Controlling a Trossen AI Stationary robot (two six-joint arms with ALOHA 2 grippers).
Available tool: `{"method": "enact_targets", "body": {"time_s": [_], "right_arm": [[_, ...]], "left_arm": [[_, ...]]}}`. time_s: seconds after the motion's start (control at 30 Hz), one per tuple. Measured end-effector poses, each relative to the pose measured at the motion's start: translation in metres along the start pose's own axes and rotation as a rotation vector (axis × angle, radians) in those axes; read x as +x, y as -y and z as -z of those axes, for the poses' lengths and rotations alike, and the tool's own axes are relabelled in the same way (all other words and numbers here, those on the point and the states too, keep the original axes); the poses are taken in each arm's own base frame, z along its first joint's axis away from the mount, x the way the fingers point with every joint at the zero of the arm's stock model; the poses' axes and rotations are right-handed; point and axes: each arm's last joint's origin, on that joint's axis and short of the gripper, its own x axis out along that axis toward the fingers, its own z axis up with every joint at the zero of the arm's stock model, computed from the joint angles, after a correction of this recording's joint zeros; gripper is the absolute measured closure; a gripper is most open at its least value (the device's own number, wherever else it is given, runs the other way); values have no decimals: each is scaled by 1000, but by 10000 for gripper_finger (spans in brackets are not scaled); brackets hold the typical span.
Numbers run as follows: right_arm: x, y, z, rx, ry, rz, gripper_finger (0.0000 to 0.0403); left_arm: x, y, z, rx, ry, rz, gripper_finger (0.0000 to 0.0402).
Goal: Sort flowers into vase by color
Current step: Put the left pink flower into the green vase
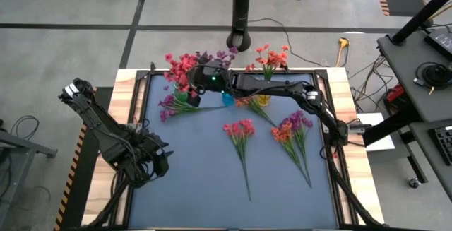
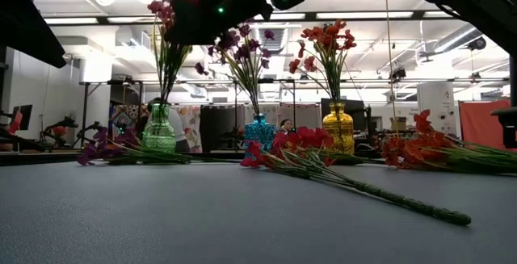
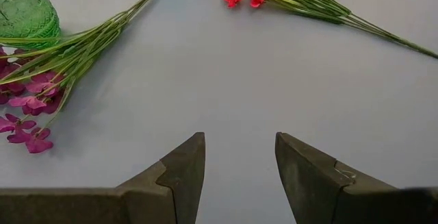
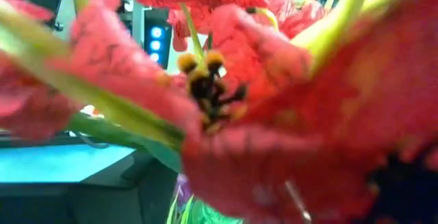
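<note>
High view: right gripper (image 1: 200, 83) over green vase (image 1: 181, 95) at far left of mat; pink-red sprig (image 1: 182, 67) right under it. You're at placing step. Left gripper (image 1: 161, 162) parked near side, well apart.

Low view: pink-red blossoms (image 2: 166, 7) stand in green vase (image 2: 159, 128); purple in blue vase (image 2: 260, 130), orange in yellow vase (image 2: 338, 127).

Left wrist: fingers (image 3: 183, 168) part open, empty; loose purple sprig (image 3: 41, 80) ahead beside vase.

Right wrist: petals (image 4: 226, 73) fill lens, grip cannot tell. Next you confirm stem seated, let go, lift clear.

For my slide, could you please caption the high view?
Right pincer above green vase with pink-red flowers; left arm waits.
</note>
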Motion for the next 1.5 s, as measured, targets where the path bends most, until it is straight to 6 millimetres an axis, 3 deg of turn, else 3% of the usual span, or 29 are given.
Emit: {"method": "enact_targets", "body": {"time_s": [0.37,0.93,1.33,1.5], "right_arm": [[-8,0,-18,6,-40,-17,74],[-27,6,-58,12,0,-18,59],[-21,2,-43,33,-55,-30,53],[-11,-3,-28,7,-9,-23,55]], "left_arm": [[0,0,0,0,1,0,240],[0,0,0,0,9,-1,240],[0,0,-1,11,38,-4,240],[0,0,-1,15,37,-4,240]]}}
